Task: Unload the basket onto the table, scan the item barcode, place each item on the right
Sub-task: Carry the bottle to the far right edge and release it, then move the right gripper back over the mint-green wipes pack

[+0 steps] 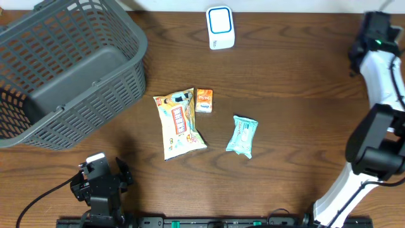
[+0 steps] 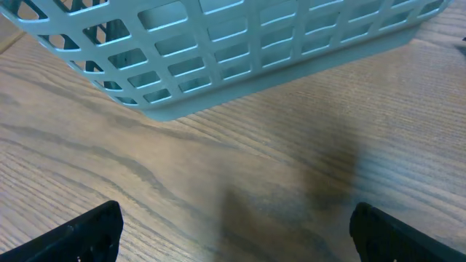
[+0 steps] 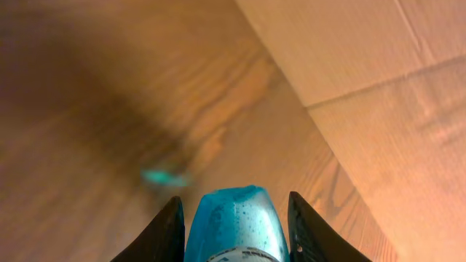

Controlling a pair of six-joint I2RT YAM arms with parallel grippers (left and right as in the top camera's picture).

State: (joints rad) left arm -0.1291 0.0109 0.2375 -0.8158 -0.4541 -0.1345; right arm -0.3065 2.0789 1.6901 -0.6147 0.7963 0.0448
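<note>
Three items lie mid-table: a yellow snack bag (image 1: 179, 123), a small orange packet (image 1: 204, 100) touching its top right corner, and a light blue packet (image 1: 242, 135) to the right. No barcode is readable on any of them. My right gripper (image 3: 233, 211) is shut on a glossy blue object (image 3: 233, 222) that fills the gap between its fingers; the arm's end (image 1: 378, 35) is at the far right corner, away from the items. A small teal glow (image 3: 164, 177) shows on the wood ahead of it. My left gripper (image 2: 237, 236) stands open over bare wood at the front left (image 1: 101, 180).
A grey plastic basket (image 1: 69, 69) fills the far left; its slatted wall (image 2: 240, 51) is just ahead of my left gripper. A white device with a blue ring (image 1: 220, 27) stands at the back centre. Beige board (image 3: 378, 80) lies beyond the table's right edge.
</note>
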